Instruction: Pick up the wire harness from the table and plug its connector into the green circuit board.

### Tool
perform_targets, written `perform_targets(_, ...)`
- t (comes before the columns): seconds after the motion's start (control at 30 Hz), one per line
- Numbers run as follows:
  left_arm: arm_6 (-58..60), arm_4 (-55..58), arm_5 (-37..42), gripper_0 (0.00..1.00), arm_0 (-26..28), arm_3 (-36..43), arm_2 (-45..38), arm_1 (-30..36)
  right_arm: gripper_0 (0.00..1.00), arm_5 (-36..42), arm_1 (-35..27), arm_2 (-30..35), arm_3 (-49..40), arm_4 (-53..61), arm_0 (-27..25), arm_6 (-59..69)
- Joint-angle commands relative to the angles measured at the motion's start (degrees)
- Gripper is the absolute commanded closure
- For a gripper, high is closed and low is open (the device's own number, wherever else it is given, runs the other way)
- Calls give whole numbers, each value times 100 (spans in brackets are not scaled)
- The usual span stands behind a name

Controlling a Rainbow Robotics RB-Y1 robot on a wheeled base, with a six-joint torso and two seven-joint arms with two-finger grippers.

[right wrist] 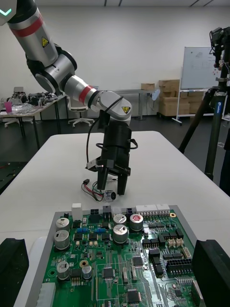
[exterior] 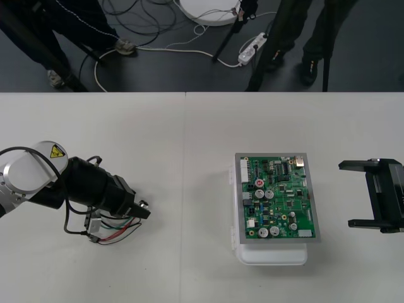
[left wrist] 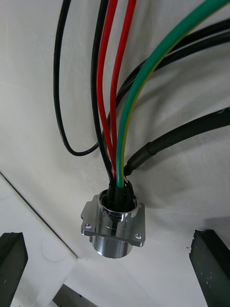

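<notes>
My left gripper [exterior: 144,212] hangs low over the table [exterior: 189,158], near its left edge and rather toward the near edge. Its jaws stand wide apart. The wire harness [exterior: 113,232] lies directly under them. Its round socket [left wrist: 114,230] sits between my two fingers [left wrist: 12,259], not yet touched (shiny metal barrel, square flange with small screw holes). The wires [left wrist: 117,96], smooth and thin in red, black and green, run away from the socket, so the long axis goes away from the board. This arm is clearly the nearer one. The green circuit board [exterior: 278,199] rests flat on a white base [exterior: 271,255], well apart toward the right edge. My right gripper [exterior: 347,194] waits just beside it, jaws also apart and empty.
</notes>
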State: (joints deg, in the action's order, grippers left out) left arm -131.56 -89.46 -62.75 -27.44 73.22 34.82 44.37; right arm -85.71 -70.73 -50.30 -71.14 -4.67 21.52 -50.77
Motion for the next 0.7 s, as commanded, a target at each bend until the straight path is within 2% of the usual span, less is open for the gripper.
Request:
perform_targets(0.03,-564,25,439,0,-174,0,244,-95,0,-112,24,170,65,-122,151,41)
perform_targets(0.7,-546,-80,430,0,-112,-71,297,-7,0,-147,68,170,74,-254,151,-284)
